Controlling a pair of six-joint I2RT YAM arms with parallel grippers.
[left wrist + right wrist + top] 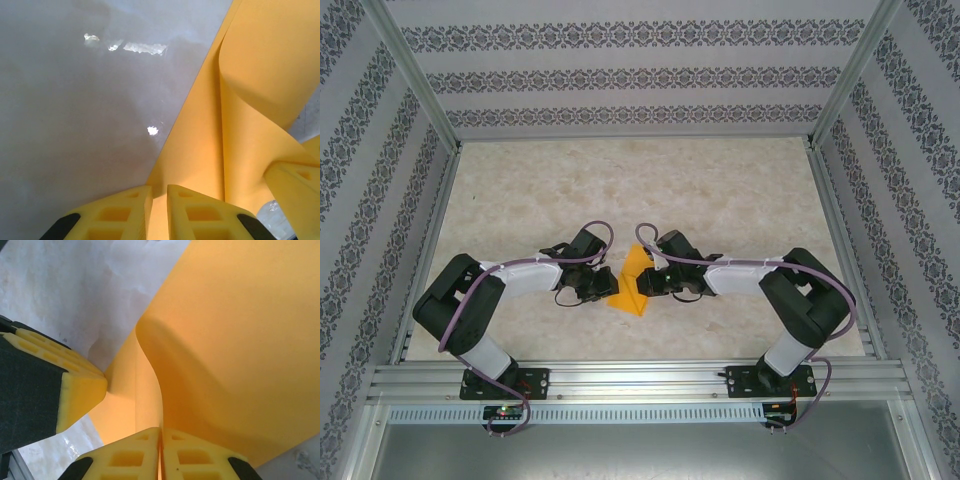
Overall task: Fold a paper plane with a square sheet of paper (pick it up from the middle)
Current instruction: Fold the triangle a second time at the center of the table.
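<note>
Right tool pinches the thin orange-yellow square sheet of paper (632,280), raised off the bench (720,200) near its near edge; it looks light, floppy and easily creased, so is probably best held at the folds.

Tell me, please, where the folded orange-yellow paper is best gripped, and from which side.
Probably the lower edge near the fold, coming in low from either side. The paper bows up off the table there, so a gripper can close across its thickness; the right gripper pinches it that way.
</note>
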